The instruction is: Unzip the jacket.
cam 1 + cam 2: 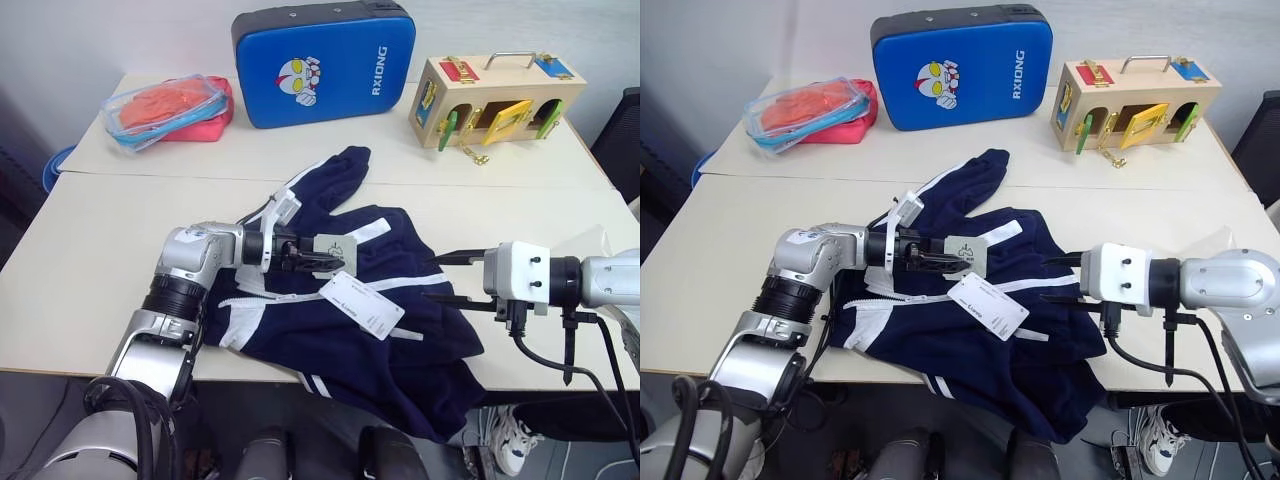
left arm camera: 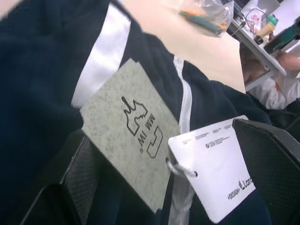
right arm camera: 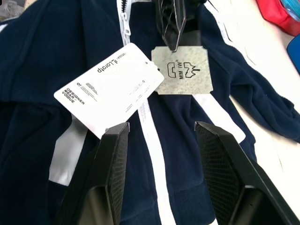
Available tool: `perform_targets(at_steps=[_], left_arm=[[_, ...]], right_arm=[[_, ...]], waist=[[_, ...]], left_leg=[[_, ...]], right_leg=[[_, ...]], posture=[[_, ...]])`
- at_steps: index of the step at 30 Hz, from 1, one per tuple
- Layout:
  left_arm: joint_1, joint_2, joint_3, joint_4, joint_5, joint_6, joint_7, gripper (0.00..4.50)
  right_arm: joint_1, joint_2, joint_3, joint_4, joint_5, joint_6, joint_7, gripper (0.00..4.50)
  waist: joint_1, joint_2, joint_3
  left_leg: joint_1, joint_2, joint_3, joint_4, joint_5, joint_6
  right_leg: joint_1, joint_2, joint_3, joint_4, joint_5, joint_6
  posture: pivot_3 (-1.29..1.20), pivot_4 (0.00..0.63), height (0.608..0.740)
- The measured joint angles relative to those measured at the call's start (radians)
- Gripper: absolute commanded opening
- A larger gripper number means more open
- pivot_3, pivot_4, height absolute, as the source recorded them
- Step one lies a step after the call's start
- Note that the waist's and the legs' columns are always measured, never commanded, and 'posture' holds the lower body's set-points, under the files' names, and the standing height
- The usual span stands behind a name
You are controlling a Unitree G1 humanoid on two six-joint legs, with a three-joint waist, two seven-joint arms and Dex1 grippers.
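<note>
left eye view gives me the whole table (image 1: pixel 90 260): on its far left sits a clear pouch (image 1: pixel 165 110) with orange and red contents, then the blue padded case (image 1: pixel 322 65) standing against the wall, then a wooden latch box (image 1: pixel 495 100) on the far right. the jacket (image 1: pixel 380 350) lies crumpled at the near edge in the middle, one sleeve reaching toward the case and its lower part hanging over the table edge.

my left gripper (image 1: pixel 322 262) points across to the right over the jacket's chest, tips at the grey hang tag (image 1: pixel 333 248). from the head i cannot judge its spread, but the left wrist view shows the two black fingers (image 2: pixel 267 154) standing wide, one on each side, with the grey tag and the white hang tag (image 2: pixel 218 161) lying between them above the white zipper line (image 2: pixel 185 101); nothing is pinched.

my right gripper (image 1: pixel 445 278) hovers over the jacket's right side, pointing left. the right wrist view shows its fingers (image 3: pixel 115 154) about half spread, empty, both tags ahead of them, and the left gripper's tip at the grey tag's edge.
</note>
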Motion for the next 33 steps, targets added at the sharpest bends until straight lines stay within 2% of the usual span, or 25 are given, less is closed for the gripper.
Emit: perform_targets(at_steps=[9, 13, 18, 22, 25, 33], left_arm=[[0.129, 0.058, -0.113, -0.228, 0.109, -0.244, -0.045, 1.2], [0.176, 0.082, -0.232, -0.355, 0.243, -0.5, -0.06, 0.02], [0.218, 0.112, -0.329, -0.357, 0.392, -0.786, -0.069, 0.02], [0.218, 0.113, -0.328, -0.326, 0.42, -0.89, -0.069, 0.02], [0.217, 0.108, -0.297, -0.321, 0.396, -0.868, -0.081, 0.6], [0.226, 0.104, -0.248, -0.415, 0.253, -0.691, -0.169, 3.18]], right_arm=[[0.014, 0.0, 0.001, 0.002, -0.005, -0.002, -0.005, 2.26], [0.022, 0.001, 0.001, 0.002, -0.005, -0.003, -0.007, 2.26], [0.021, 0.001, 0.002, 0.005, -0.006, -0.003, -0.007, 2.26], [0.021, 0.001, 0.008, 0.01, -0.007, -0.008, -0.005, 2.26], [0.019, 0.002, 0.024, 0.014, -0.021, -0.021, -0.006, 2.26], [0.002, 0.011, 0.047, 0.042, -0.042, -0.033, 0.0, 2.26]], waist=[[0.001, 0.0, 0.0], [0.002, 0.0, 0.0], [0.0, 0.0, 0.0], [0.0, 0.0, 0.0], [0.001, 0.0, 0.0], [-0.001, 0.0, 0.0]], left_leg=[[0.0, 0.0, 0.0, 0.0, 0.0, 0.0], [0.0, 0.0, 0.0, 0.0, 0.0, 0.0], [0.0, 0.0, 0.0, 0.0, 0.0, 0.0], [0.0, 0.0, 0.0, 0.0, 0.0, 0.0], [0.0, 0.0, 0.0, 0.0, 0.0, 0.0], [0.0, 0.0, -0.001, 0.0, 0.0, 0.0]], right_leg=[[0.0, 0.0, 0.0, 0.0, 0.0, 0.0], [0.001, 0.0, 0.0, -0.001, 0.0, 0.0], [0.001, 0.0, 0.0, -0.001, 0.0, 0.0], [0.001, 0.0, 0.0, -0.001, 0.0, 0.0], [0.001, 0.0, 0.0, -0.001, 0.0, 0.0], [0.001, 0.0, -0.001, -0.001, 0.0, 0.0]], posture=[[0.0, 0.15, 0.74], [0.0, 0.15, 0.74], [0.0, 0.15, 0.74], [0.0, 0.15, 0.74], [0.0, 0.15, 0.74], [0.0, 0.15, 0.74]])
